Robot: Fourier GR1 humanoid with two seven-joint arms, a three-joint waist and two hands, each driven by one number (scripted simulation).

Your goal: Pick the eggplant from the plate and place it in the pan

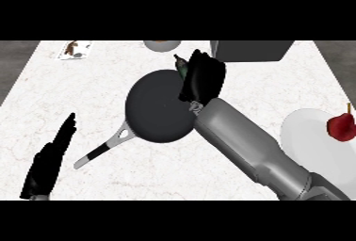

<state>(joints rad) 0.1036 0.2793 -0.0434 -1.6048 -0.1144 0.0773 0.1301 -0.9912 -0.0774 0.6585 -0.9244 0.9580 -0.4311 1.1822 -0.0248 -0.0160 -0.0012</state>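
A dark round pan (156,110) lies mid-counter, its grey handle (104,149) pointing to the lower left. My right hand (206,77) hovers over the pan's far right rim, fingers curled round the dark eggplant (182,70). Only the eggplant's greenish stem end sticks out at the hand's left; the rest is hidden. The white plate (309,146) sits at the right edge, with a red fruit (341,127) on it. My left hand (47,164) rests open at the lower left, fingers straight, away from the pan.
A grey box (250,50) stands at the counter's far edge, just behind my right hand. A small bowl (160,44) sits far centre, and a small card-like item (75,49) lies far left. Darker floor flanks the counter on both sides.
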